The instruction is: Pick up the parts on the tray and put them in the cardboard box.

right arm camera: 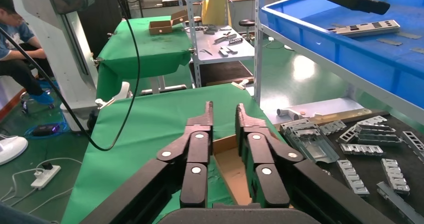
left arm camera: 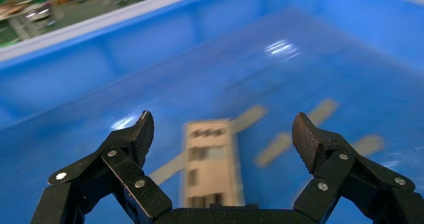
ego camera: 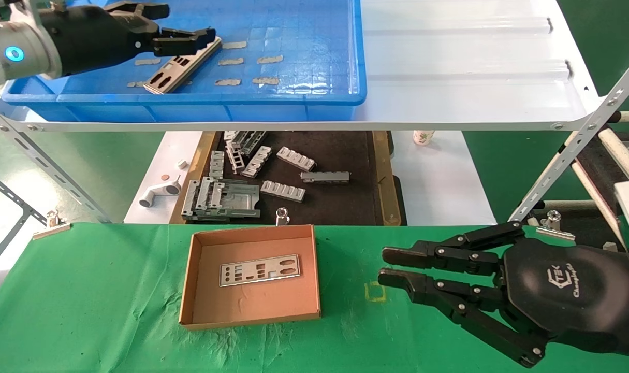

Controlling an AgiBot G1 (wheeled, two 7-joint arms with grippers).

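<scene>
Up top — left gripper (ego camera: 210,39): fingers spread wide, hovering over the upper end of a silver plate (ego camera: 182,65), not pinching it.
Tray (ego camera: 340,98): blue, on the white shelf (ego camera: 464,62), holding that single plate, laid diagonally on the grid floor.
Cardboard box (ego camera: 190,280): on the green cloth (ego camera: 86,300) below, with a second plate (ego camera: 260,270) lying flat inside.
Right gripper (ego camera: 386,266): low over the cloth, right of the box, well apart from it — fingers close together with a narrow gap, holding nothing.
Dark mat (ego camera: 340,155): between shelf and cloth, strewn with grey ribbed brackets (ego camera: 283,190).
</scene>
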